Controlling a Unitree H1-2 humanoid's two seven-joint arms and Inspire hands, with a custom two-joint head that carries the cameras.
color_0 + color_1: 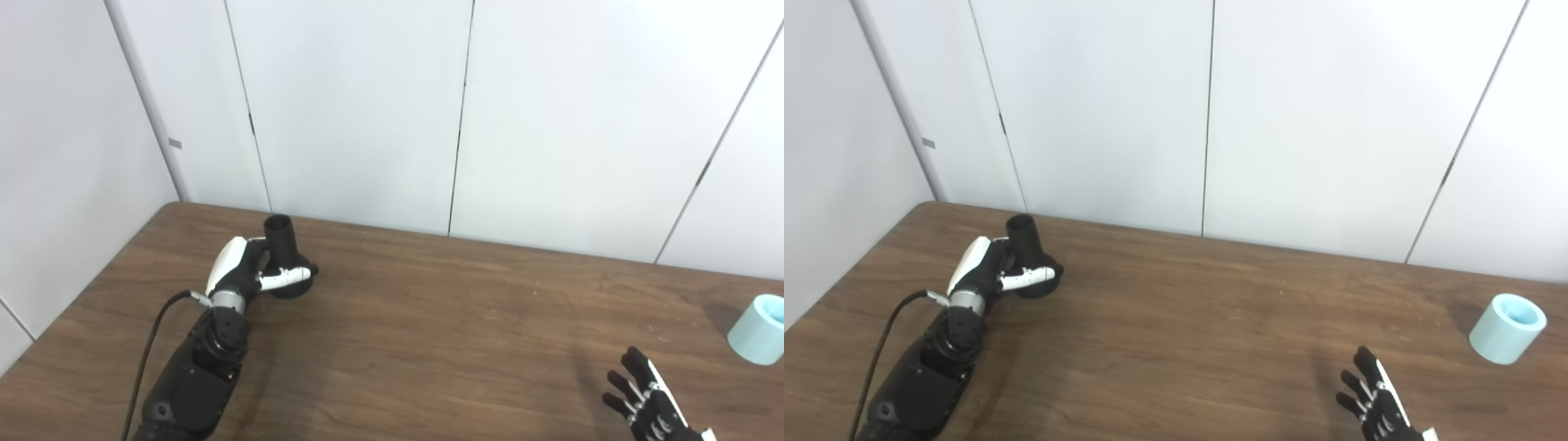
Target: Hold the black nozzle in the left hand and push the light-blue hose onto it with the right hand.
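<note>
**Nozzle Not Yet Secured, Hose Not Yet Taken**

While the left hand [248, 269] is still part open around the black plastic nozzle with the flared base [285, 257], the short light-blue hose section [1507, 327] lies untouched near the right edge of the brown wood-grain surface [1182, 318].

Nozzle: it stands with its narrow tube upward and its open mouth facing up, the wide base low near the surface; contact with the surface cannot be confirmed. Fingers and thumb are still part open around the nozzle, with the thumb across the flared base. It appears rigid, smooth and light. In my judgement the hold will be sound as long as the upper tube is left bare to receive the hose.

Hose: a thick-walled, stubby tube lying tilted, its open end facing up and towards the right. It looks light and somewhat pliable, likely to roll if nudged. It is best taken around the outer wall at mid-length, leaving one open end free for the nozzle.

Right hand [1375, 398]: fingers spread, holding nothing, low in the view and near the hose but apart from it.

Surroundings: white wall panels [367, 110] behind the surface. Nothing stands between the right hand and the hose, or between hose and nozzle, which are well apart.
</note>
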